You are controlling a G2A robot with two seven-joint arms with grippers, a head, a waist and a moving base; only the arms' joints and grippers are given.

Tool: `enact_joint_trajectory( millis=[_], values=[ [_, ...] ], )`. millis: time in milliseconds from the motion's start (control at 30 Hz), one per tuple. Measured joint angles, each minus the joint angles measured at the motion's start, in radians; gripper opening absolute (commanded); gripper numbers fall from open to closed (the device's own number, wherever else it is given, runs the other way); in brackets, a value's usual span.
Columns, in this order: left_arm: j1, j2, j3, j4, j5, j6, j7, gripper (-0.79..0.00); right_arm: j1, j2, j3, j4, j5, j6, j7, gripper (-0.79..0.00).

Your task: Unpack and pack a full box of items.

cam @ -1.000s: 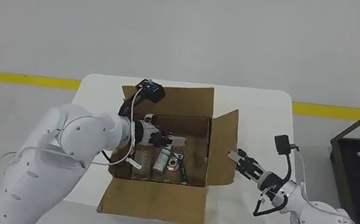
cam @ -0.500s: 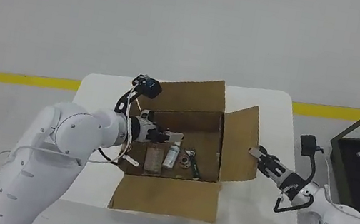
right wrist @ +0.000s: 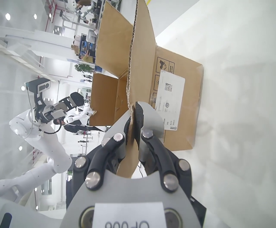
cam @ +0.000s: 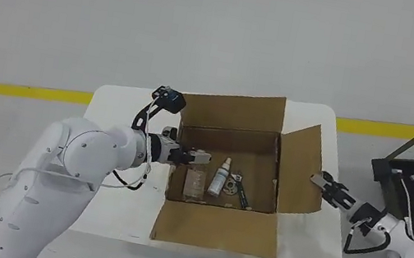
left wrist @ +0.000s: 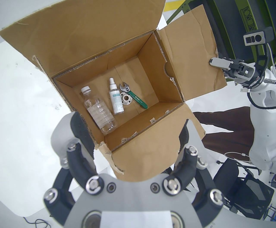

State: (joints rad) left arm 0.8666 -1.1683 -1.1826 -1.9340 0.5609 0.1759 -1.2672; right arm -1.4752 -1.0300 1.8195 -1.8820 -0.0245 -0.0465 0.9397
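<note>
Jaws on the right gripper (right wrist: pixel 133 112) are pressed together on the outer edge of the right flap (cam: pixel 300 170), while those on the left gripper (left wrist: pixel 130 127) stand apart and hold nothing. We take the items in order of size. The table (cam: pixel 321 120) carries the box (cam: pixel 214 229), which sits near its middle with all four flaps turned outward. We judge that the clamp on the right flap serves to hold that flap away from the opening and to pull the box to the right across the table. The left gripper sits at the box's left wall, fingers pointing across the opening; we read this as a ready position for reaching in, since open jaws are needed to close on an item. Four items lie flat on the box floor, grouped toward the left wall, which places them near the free gripper. The clear bottle (left wrist: pixel 99 115) lies closest to that wall. The spray bottle (left wrist: pixel 115 98) lies just beside it, roughly parallel. The wrench (left wrist: pixel 135 98) with the green handle lies on the far side of the spray bottle. The metal flange (left wrist: pixel 125 97) rests between the two, touching or overlapping the wrench; we cannot tell which. We judge the unpacking not yet begun or only partly done.
</note>
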Motion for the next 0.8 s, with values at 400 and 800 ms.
enact_joint_trajectory(
  millis=[400, 800],
  values=[
    [0.006, 0.001, 0.001, 0.003, 0.006, -0.004, 0.005, 0.0, 0.011, 0.008, -0.003, -0.011, -0.03, 0.012, -0.053, 0.0],
    [0.065, 0.017, 0.008, 0.06, 0.13, -0.002, 0.009, 0.0, -0.038, 0.011, 0.008, -0.063, -0.03, 0.018, -0.101, -0.046]
  ],
)
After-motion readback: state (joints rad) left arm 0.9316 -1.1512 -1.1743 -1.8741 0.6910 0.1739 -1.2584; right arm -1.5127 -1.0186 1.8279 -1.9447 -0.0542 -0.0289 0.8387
